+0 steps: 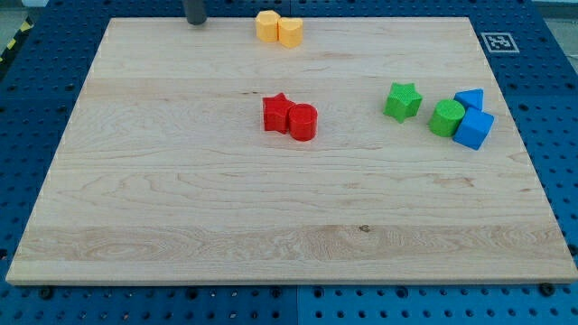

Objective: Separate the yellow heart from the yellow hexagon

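Observation:
The yellow hexagon and the yellow heart sit touching each other at the view's top edge of the wooden board, the hexagon on the left. My tip is a dark rod end at the view's top, well to the left of the yellow hexagon and apart from it.
A red star and a red cylinder touch near the board's middle. At the view's right are a green star, a green cylinder, a blue triangle and a blue cube. A marker tag lies off the board's top right corner.

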`<action>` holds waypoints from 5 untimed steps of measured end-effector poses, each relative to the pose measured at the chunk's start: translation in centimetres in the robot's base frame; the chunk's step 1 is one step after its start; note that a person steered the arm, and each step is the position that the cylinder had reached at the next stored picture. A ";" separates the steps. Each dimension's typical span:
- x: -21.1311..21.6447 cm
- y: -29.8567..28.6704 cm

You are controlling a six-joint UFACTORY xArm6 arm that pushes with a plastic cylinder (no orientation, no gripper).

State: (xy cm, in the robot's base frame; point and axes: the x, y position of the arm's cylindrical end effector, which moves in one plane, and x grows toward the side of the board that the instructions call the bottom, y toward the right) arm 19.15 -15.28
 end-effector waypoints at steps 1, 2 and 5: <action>0.0 4.8; 0.2 10.8; 3.7 14.6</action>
State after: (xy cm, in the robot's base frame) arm 22.87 -0.70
